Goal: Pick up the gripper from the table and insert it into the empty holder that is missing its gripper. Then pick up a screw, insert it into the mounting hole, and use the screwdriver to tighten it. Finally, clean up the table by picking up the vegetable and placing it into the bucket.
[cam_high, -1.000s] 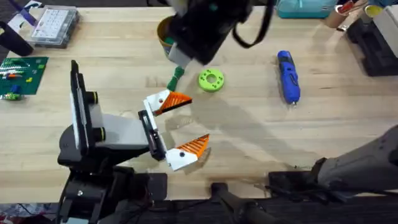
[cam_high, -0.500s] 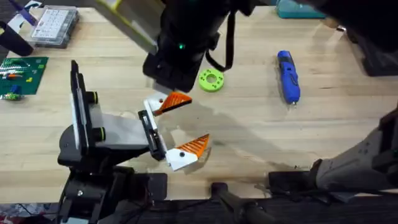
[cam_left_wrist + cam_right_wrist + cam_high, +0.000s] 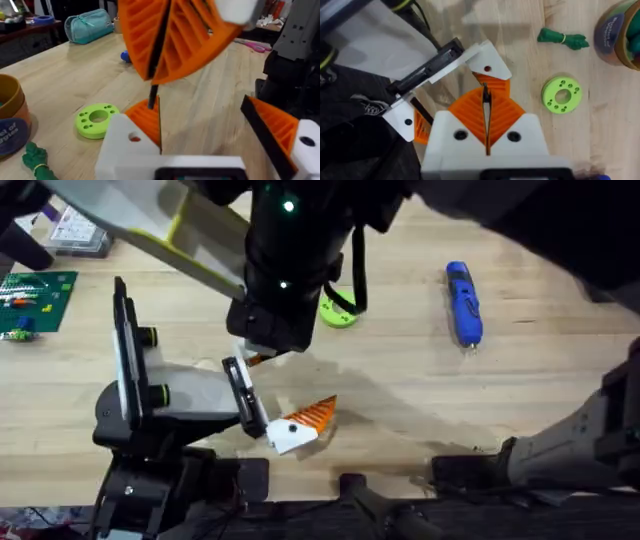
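The grey-and-black hand body (image 3: 165, 395) lies at the front left and carries the left wrist camera. Its two white-and-orange fingers form my left gripper (image 3: 197, 105) and stand apart. The gripper (image 3: 490, 62), with its mounting hole (image 3: 134, 136), sits in the black holder (image 3: 427, 72). The twin finger (image 3: 300, 423) is nearer the table's front. My right gripper (image 3: 485, 95) hovers over the gripper's orange tip, shut on a thin dark screw (image 3: 152, 95). The blue screwdriver (image 3: 463, 302) lies at the right. The vegetable (image 3: 562, 39) lies beside the bucket (image 3: 620, 35).
A lime-green ring (image 3: 338, 310) lies just right of my right arm. A clear parts box (image 3: 75, 225) and a green circuit board (image 3: 35, 295) sit at the far left. A teal pouch (image 3: 87, 25) stands at the back. Bare wood stretches between the ring and the screwdriver.
My right arm has come forward and left from the bucket area. It now sits over the upper finger and hides the vegetable and bucket in the overhead view. The hand body has not moved.
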You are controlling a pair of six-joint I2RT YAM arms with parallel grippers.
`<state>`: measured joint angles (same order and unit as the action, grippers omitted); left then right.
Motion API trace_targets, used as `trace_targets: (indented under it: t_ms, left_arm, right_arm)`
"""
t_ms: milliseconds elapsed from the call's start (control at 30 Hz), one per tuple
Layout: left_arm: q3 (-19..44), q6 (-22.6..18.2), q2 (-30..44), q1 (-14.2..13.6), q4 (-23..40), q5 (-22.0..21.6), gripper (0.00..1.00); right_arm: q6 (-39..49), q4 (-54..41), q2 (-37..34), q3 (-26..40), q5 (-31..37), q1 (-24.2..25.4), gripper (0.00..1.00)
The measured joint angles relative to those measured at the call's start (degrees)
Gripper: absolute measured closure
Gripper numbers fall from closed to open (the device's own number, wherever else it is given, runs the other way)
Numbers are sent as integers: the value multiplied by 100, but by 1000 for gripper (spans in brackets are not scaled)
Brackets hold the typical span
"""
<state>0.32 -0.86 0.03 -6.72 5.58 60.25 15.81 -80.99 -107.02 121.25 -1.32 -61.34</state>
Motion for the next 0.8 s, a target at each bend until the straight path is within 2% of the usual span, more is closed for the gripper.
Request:
trace_targets:
  t_ms: [800]
  left_arm:
    - [0,1,1,0,0,0,16]
  right_arm:
    - [140,46,-149,9,0,-4,994]
